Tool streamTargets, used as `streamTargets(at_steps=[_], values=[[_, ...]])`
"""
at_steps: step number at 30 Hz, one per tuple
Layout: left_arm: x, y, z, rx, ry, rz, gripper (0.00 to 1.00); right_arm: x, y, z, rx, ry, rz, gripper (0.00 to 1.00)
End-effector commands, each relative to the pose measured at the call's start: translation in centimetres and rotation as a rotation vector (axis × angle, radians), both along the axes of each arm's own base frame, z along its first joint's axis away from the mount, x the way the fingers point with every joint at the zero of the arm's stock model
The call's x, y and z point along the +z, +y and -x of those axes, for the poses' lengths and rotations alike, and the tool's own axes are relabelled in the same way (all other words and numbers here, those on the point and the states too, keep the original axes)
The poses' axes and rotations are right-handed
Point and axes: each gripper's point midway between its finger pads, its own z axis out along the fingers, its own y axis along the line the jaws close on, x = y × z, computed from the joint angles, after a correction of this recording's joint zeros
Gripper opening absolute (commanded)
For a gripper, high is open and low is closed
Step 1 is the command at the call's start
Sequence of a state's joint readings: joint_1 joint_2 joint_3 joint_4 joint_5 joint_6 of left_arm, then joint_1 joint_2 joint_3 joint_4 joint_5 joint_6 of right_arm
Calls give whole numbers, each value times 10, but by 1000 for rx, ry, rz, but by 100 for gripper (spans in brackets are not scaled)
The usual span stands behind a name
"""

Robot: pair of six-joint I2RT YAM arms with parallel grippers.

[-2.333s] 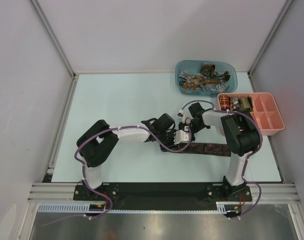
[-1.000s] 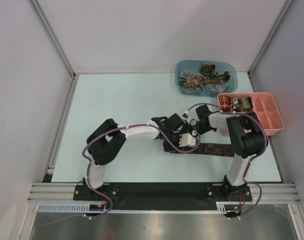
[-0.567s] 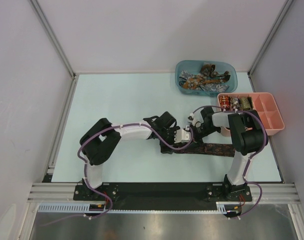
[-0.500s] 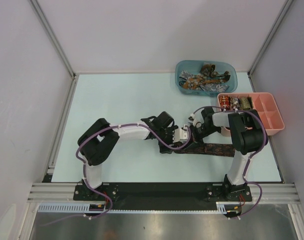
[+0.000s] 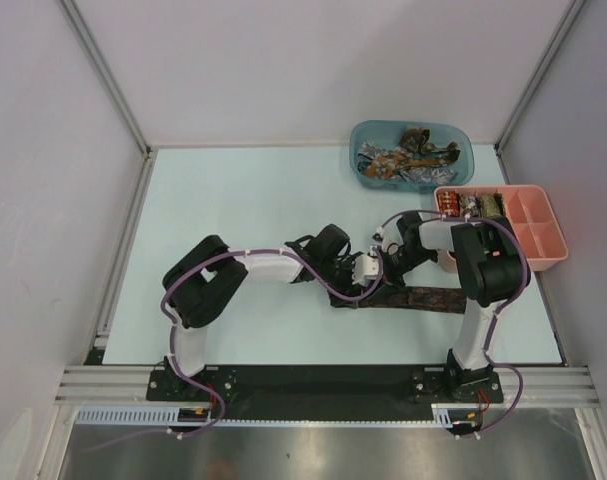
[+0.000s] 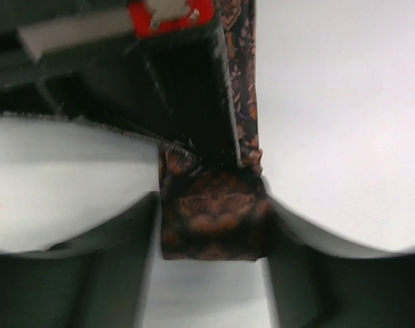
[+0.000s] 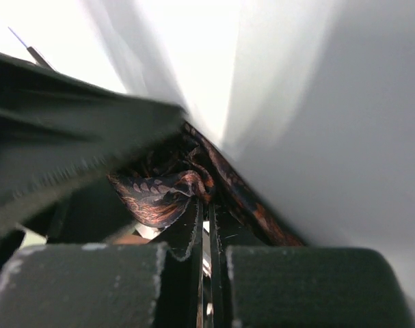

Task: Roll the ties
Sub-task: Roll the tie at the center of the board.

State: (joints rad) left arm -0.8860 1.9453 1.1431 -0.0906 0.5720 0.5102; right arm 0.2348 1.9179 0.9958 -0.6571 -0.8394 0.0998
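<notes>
A dark brown patterned tie lies flat along the near table, and its left end is wound into a small roll. My left gripper stands with its jaws wide. The roll fills the gap, and both fingers touch its sides. My right gripper comes in from the right. It is shut, with its thin fingertips pressed together and the tie's fabric wrapped at their tip. The right gripper's black finger reaches down onto the roll.
At the back right stands a blue tub holding several loose ties. Beside it is a pink compartment tray with rolled ties in its left cells. Both arms crowd the table's middle right.
My left gripper has shifted a little, staying low over the table, and its jaws now stand wider round the roll. My right gripper has closed fully.
</notes>
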Motion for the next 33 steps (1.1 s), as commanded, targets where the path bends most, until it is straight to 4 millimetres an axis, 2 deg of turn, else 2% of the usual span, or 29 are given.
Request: streamTargets(at_steps=[1,3,4,5,6,9,14,17,20,21,22,24,33], values=[[8,-20,4,-19,54,61,50,-35,-2,4,82,-28,116,0],[19,-18,4,-12,51,79,37,-35,4,4,88,-26,96,0],[25,-16,5,-12,45,88,34,-34,9,4,93,-25,90,0],[26,-11,9,-13,44,87,34,-32,14,2,97,-35,75,0],[43,-10,10,-19,19,113,33,-32,17,3,100,-33,69,0],[57,-4,13,-14,6,114,36,-29,33,6,116,-22,26,0],[50,-13,18,-14,54,87,42,-27,51,8,129,-25,-27,0],[34,-18,26,-23,117,73,44,-27,53,8,124,-28,-40,0],[28,-22,36,-35,190,98,46,-30,53,8,110,-26,-46,0],[32,-27,37,-50,193,135,47,-30,51,8,105,-25,-46,0],[27,-22,43,-48,215,128,47,-32,50,8,102,-23,-40,0],[34,-26,41,-38,201,174,51,-34,48,8,94,-15,-39,0],[22,-19,35,39,171,182,57,-35,42,6,79,-16,-28,0]])
